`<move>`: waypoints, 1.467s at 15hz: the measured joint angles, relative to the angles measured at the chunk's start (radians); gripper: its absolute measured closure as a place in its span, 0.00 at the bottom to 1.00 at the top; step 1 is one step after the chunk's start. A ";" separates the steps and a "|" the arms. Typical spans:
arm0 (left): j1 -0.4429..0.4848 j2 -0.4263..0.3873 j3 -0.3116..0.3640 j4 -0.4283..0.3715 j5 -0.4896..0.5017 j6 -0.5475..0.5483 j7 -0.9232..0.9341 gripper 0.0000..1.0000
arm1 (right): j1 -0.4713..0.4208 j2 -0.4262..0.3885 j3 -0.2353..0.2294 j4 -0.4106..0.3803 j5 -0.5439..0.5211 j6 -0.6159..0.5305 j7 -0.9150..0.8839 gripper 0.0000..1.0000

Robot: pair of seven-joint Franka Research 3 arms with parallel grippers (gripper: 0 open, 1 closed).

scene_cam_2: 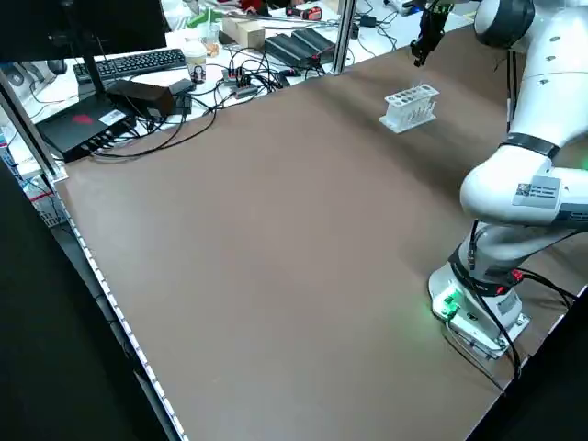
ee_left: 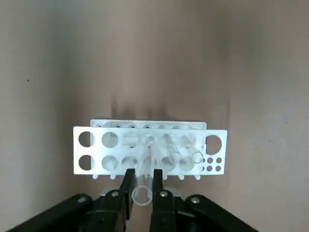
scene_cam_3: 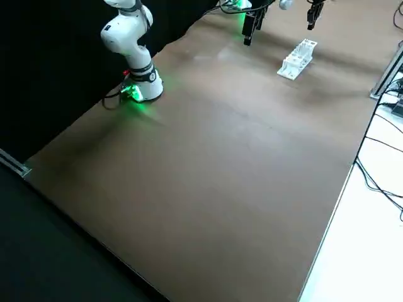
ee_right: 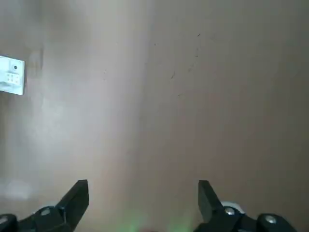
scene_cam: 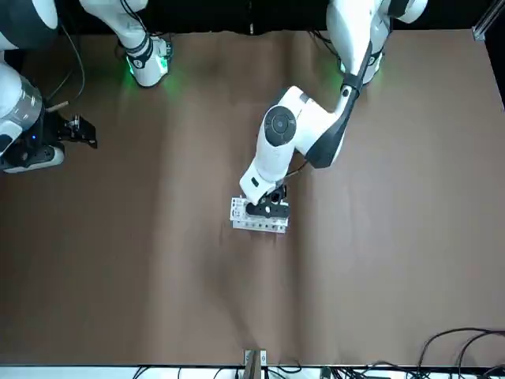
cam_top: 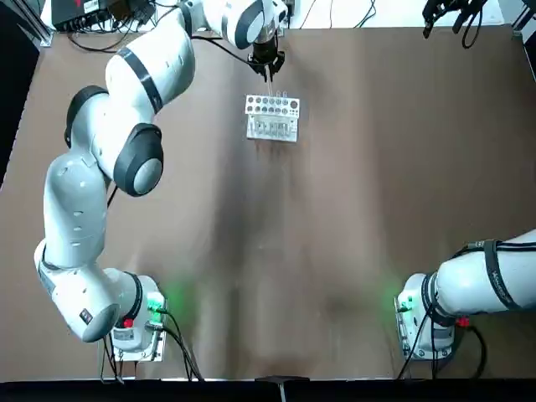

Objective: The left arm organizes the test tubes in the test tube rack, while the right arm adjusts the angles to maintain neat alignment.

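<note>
Where the test tube rack (cam_top: 272,130) is seen: upright on the brown surface (cam_top: 377,184), toward the side across from the arm bases, with its rows of round holes facing up.
Held tube (ee_left: 142,193): clear, gripped at its upper part, its lower end directed toward the rack; whether it is seated in a hole cannot be told.
Other tubes: two are seen in the rack, one (ee_left: 197,157) beside the other (ee_left: 174,155), near the held one.
Left hand (ee_left: 144,171): closed on the held tube, one finger on each side, placed at the rack's far edge.
Left arm (cam_top: 75,201): stretched from its base along the left part of the surface to the rack.
Right hand (ee_right: 144,183): open, the fingers spread wide with nothing gripped, held well apart from the rack on the robot's right.
Right arm (cam_top: 511,280): extended out past the right edge of the overhead view.
Bases: both lit in green.
Beyond the surface: a monitor (scene_cam_2: 83,32), a keyboard (scene_cam_2: 138,62) and tangled black cables (scene_cam_2: 184,138) are seen on a white table (scene_cam_2: 216,69).
</note>
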 joint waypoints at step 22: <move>0.207 -0.291 0.026 0.025 0.040 -0.342 0.206 0.00 | 0.164 0.028 0.006 -0.004 0.005 0.007 -0.001 0.00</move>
